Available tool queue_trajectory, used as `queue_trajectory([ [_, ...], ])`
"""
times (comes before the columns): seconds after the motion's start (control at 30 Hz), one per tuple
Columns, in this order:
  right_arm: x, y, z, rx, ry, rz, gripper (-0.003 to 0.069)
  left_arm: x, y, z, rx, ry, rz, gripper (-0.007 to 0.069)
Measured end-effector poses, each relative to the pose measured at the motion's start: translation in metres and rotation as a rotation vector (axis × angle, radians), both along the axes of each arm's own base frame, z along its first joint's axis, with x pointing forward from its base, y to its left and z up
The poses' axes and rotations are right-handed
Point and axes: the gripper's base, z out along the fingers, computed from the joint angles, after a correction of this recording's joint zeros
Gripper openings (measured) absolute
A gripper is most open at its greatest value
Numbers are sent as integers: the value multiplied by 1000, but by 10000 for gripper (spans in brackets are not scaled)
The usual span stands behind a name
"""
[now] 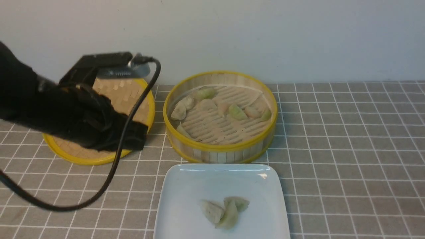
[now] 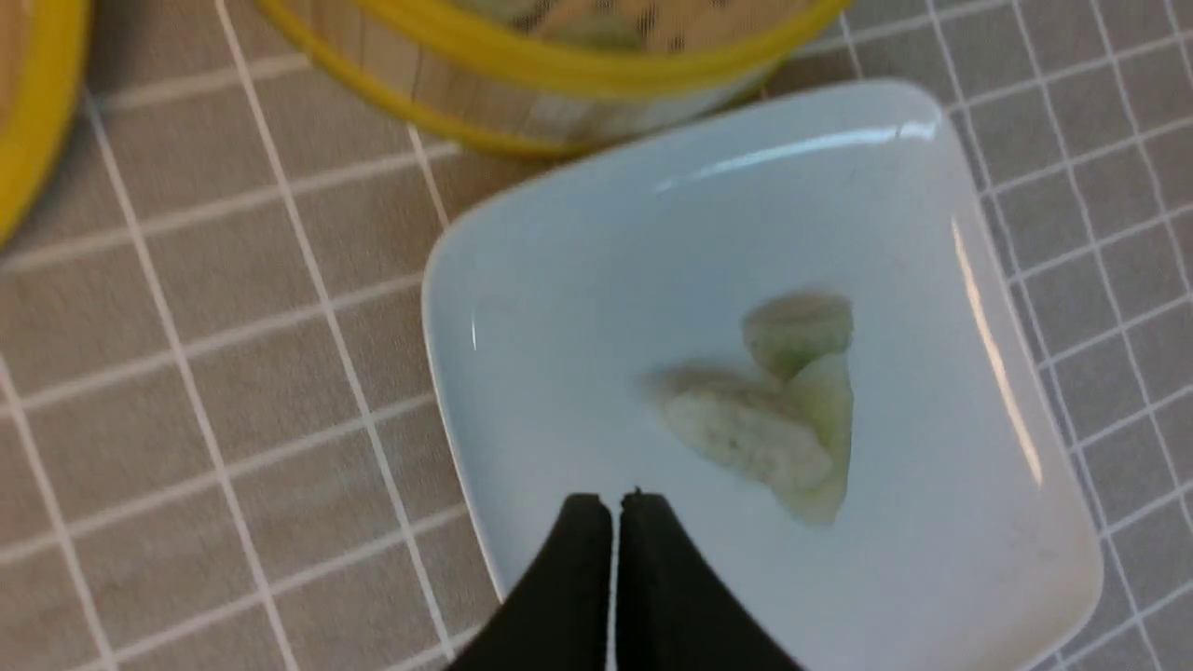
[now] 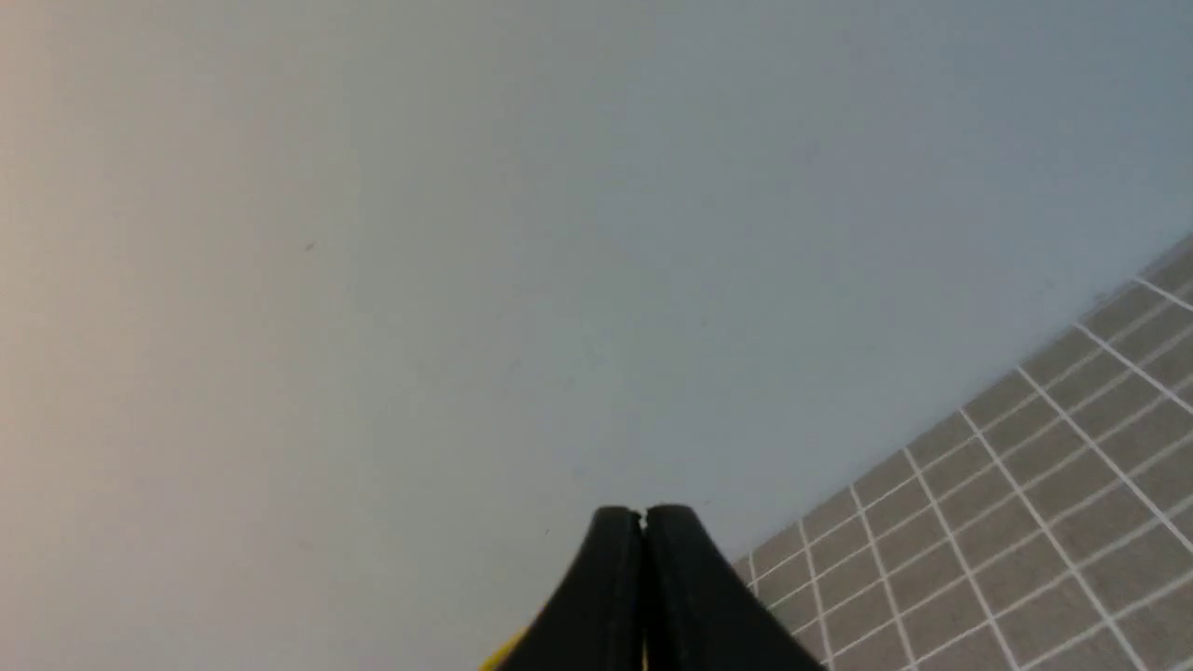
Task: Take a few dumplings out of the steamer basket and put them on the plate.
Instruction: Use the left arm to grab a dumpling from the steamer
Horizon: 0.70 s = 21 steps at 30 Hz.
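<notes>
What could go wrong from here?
The three dumplings on the plate lie touching, so they might stick together. The plate sits close in front of the steamer basket, so an arm reaching in could perhaps knock the rim. One dumpling lies against the basket's near wall, which may make it awkward to grasp.
</notes>
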Motion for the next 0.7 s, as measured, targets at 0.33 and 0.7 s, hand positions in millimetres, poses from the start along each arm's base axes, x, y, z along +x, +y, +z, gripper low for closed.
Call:
queue_trajectory([
  [0.33,76,19,86,-423,611,358,-7,85,-37,21,131,54,-106,-5],
  [0.7,146,19,98,-471,875,514,-7,154,-77,-31,358,53,-168,24],
])
